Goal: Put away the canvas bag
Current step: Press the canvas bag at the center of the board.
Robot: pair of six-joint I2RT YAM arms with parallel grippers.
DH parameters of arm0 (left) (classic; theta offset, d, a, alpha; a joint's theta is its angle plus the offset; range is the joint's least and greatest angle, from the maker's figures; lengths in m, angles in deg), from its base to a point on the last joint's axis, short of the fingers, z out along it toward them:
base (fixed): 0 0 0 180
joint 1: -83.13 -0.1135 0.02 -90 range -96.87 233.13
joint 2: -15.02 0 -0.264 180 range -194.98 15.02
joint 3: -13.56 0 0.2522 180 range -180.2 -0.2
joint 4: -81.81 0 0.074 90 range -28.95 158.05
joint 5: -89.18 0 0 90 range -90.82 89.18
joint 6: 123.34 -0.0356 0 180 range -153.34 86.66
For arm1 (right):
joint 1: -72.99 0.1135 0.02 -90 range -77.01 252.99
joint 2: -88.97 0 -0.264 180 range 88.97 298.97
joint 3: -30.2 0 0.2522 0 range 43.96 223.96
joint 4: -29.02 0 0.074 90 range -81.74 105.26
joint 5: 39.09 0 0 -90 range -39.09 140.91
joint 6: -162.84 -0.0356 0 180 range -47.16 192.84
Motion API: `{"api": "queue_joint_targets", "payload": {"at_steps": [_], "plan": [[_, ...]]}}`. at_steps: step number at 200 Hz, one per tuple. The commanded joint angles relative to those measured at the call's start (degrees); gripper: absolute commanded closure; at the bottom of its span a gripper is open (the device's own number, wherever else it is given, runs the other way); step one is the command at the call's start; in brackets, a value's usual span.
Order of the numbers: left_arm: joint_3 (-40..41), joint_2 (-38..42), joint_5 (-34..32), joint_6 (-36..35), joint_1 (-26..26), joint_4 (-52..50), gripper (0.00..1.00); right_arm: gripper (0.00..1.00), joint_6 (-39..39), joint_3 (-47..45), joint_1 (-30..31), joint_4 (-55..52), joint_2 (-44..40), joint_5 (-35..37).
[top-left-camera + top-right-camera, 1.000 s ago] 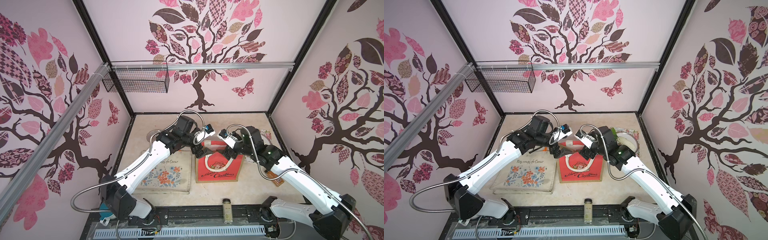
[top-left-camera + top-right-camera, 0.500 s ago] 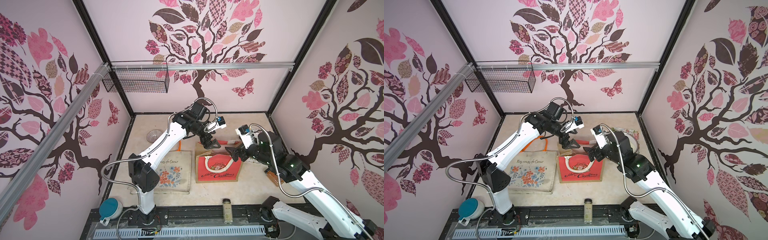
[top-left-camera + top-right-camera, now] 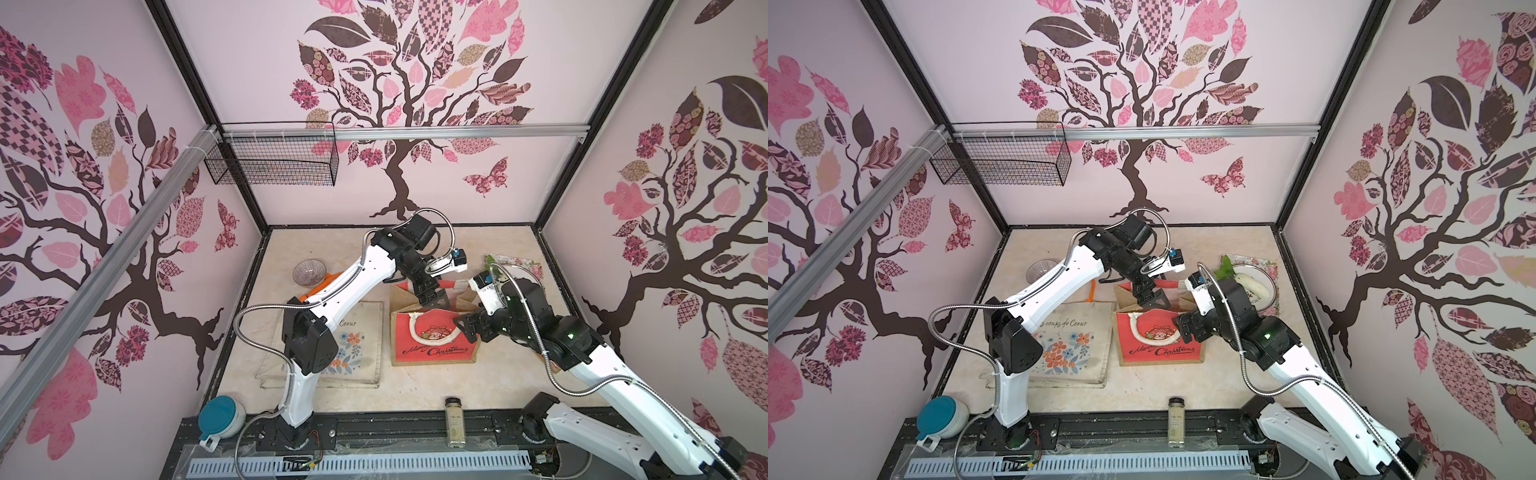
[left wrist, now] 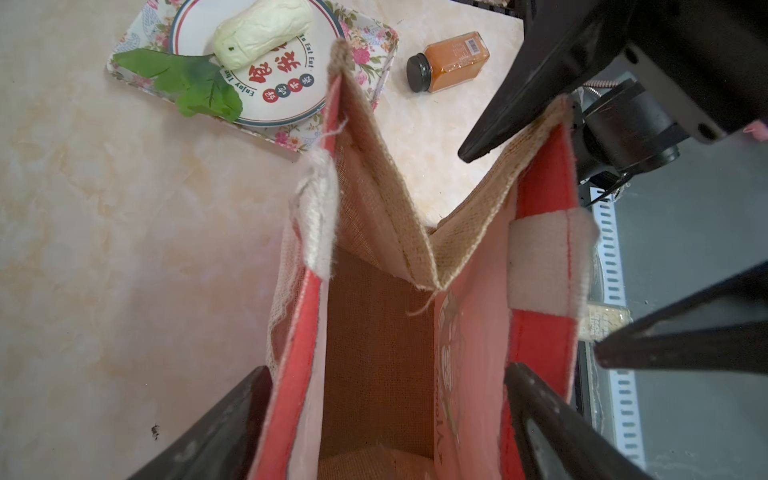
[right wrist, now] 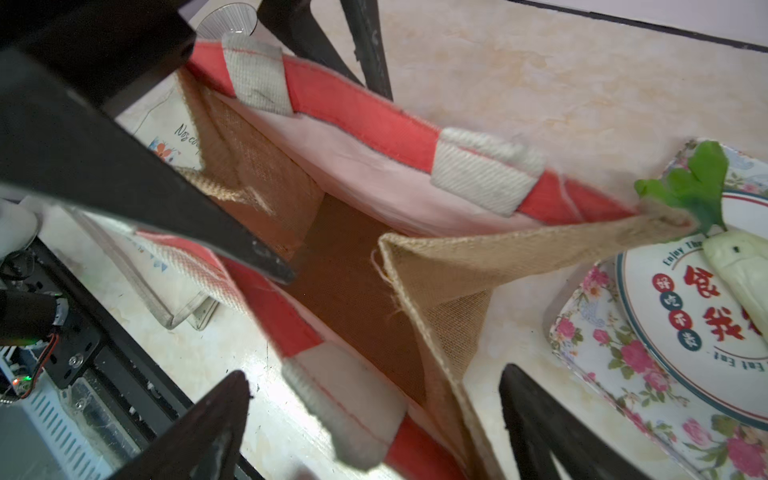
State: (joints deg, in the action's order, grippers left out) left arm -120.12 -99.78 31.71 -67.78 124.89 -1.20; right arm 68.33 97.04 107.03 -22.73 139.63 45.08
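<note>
Red bag (image 4: 376,332) between left fingers (image 4: 216,432)

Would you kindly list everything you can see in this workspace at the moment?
Christmas bag: one, red and jute, standing open mid-table.
canvas bag: one, cream with flowers, flat beside the Christmas bag.
glass bowl: one, clear, behind the canvas bag.
tray: one, floral, on the Christmas bag's other side.
plate: one, white, on the tray.
toy radish: one, white with green leaves, on the plate.
orange spice jar: one, black cap, lying beside the tray.
pale spice jar: one, black cap, front edge.
container: one, teal lid, front corner.
wire basket: one, black, on the wall rail.
left gripper: black, open over the Christmas bag's mouth.
right gripper: black, open at its side.
</note>
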Motion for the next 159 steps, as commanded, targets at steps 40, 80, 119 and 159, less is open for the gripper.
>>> {"api": "queue_joint_targets", "payload": {"at_steps": [40,80,119,159], "plan": [[-5.8,-2.0,10.8,-4.7,-0.2,-10.5,0.12,0.25,4.2,-4.6,-0.2,6.9,0.1,1.1],[-0.5,0.4,9.2,-4.1,1.1,-7.7,0.13,0.52,3.7,-7.9,-0.2,13.7,-1.1,3.3],[14.5,8.1,-11.0,-0.9,6.4,9.9,0.23,0.62,4.0,-9.5,-0.2,16.8,-2.7,0.2],[19.0,12.1,-5.4,1.7,5.3,18.8,0.71,0.71,4.6,-10.3,-0.2,17.0,-3.2,-2.0]]}}
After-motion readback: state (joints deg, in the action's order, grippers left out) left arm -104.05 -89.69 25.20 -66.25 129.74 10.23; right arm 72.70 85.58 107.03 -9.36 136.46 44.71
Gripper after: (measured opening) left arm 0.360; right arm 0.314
